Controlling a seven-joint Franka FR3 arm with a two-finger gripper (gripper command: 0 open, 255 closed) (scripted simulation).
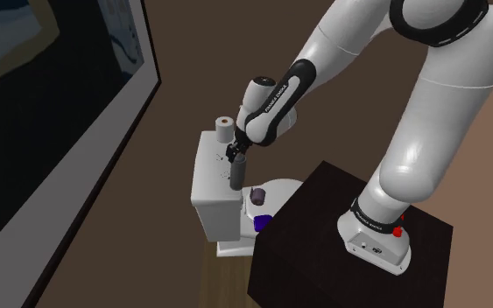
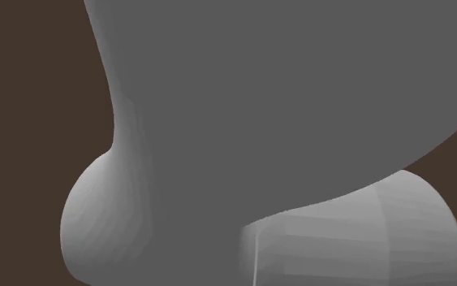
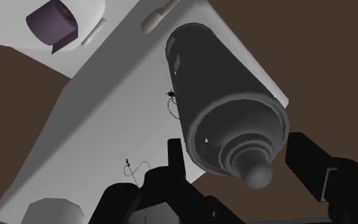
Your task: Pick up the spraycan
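One dark grey spraycan (image 3: 228, 108), cylindrical, round-tipped

Shoulder view: high, behind stand (image 1: 349, 236), facing down-left onto white tank (image 1: 211, 175). Second exterior view: jammed against grey rounded surface (image 2: 283, 97). Wrist view: close along end effector (image 3: 238, 156), sharing tank, spraycan (image 3: 228, 95) with shoulder view.

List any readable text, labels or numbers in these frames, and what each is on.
Lettering on the arm's forearm band: too small to read.
Lettering on its base collar: too small to read.
Spraycan: no label.
Squiggles on the tank lid: not letters.
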